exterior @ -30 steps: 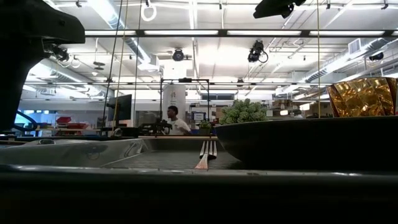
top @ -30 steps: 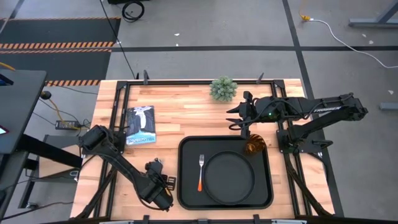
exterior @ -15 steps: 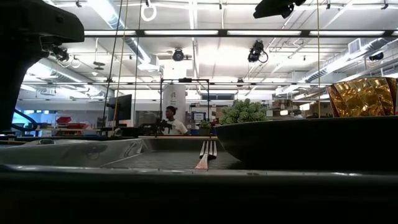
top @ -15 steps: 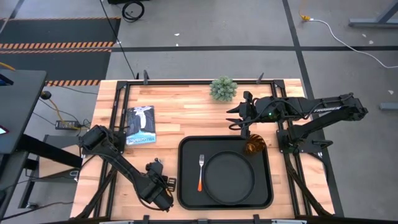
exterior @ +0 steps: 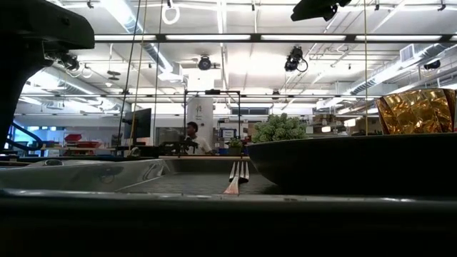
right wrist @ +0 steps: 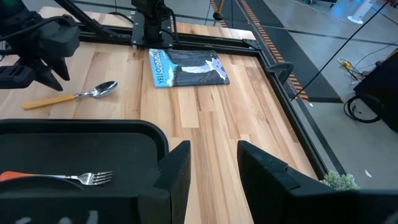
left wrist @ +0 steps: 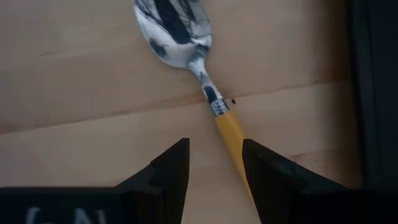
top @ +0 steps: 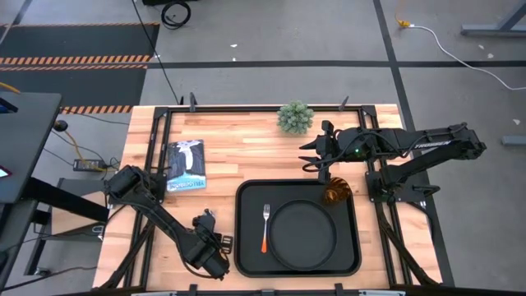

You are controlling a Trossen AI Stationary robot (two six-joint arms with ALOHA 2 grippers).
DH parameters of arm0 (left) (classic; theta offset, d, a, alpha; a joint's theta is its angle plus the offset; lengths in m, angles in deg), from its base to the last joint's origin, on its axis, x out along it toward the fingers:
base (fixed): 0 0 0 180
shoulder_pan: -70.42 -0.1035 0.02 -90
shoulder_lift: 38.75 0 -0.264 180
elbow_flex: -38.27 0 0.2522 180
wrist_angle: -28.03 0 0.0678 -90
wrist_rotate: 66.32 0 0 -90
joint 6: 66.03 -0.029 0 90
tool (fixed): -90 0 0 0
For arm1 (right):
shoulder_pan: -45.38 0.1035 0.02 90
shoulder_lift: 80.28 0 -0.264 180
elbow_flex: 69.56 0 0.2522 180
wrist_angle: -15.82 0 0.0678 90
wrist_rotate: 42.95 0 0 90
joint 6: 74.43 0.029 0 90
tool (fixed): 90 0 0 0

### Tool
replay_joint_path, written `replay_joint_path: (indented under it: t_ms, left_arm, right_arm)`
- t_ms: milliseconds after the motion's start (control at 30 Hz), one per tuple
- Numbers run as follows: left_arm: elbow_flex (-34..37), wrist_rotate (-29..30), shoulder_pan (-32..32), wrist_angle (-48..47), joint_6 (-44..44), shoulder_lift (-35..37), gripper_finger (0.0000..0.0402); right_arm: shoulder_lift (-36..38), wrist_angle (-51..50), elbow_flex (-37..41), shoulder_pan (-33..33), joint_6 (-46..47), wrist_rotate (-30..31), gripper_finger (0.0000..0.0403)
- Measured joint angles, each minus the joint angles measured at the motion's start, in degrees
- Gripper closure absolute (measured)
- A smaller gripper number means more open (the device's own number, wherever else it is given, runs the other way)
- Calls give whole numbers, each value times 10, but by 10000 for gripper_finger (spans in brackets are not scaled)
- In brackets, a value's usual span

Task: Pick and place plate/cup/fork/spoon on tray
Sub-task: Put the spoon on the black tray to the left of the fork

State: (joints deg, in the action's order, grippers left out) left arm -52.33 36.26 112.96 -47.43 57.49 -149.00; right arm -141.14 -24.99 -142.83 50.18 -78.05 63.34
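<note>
The black tray [top: 245,247] holds the round black plate [top: 302,234], the amber cup [top: 335,194] in its far right corner, and a fork [top: 265,215] with silver tines and an orange handle end. The spoon [left wrist: 180,34] lies flat on the wood to the left of the tray, and also shows in the right wrist view [right wrist: 81,94]. My left gripper [left wrist: 214,168] is open and low over the spoon's orange handle [left wrist: 229,132], with one finger on each side. I cannot tell whether it touches the handle. My right gripper [right wrist: 211,180] is open and empty beyond the tray's far edge, near the cup.
A booklet [top: 186,165] lies on the table's left part. A small green plant [top: 295,117] stands at the far edge. Black frame rails run round the table. A person shows far off in the room [exterior: 191,132].
</note>
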Motion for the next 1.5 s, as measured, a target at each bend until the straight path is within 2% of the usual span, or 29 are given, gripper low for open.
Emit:
replay_joint_path:
  t_ms: [267, 567, 700, 1033, 1300, 1500]
  left_arm:
    - [0, 1, -13, 1, 17, -13, 244]
    - [0, -8, -52, 8, -34, -41, 244]
    - [0, -32, -63, 3, -56, -41, 244]
    - [0, -42, -63, 0, -54, -41, 244]
    - [-3, -64, -64, 20, -59, -71, 245]
    - [-2, -71, -64, 27, -60, -71, 275]
  right_arm:
    - [0, 0, 0, 0, 4, 0, 265]
    - [0, 9, 0, 0, 4, -6, 265]
    - [0, 9, 0, 0, 4, -9, 265]
    - [0, 8, 0, 0, 4, -11, 265]
    - [0, 8, 0, 0, 5, -15, 265]
    - [0, 8, 0, 0, 5, -15, 265]
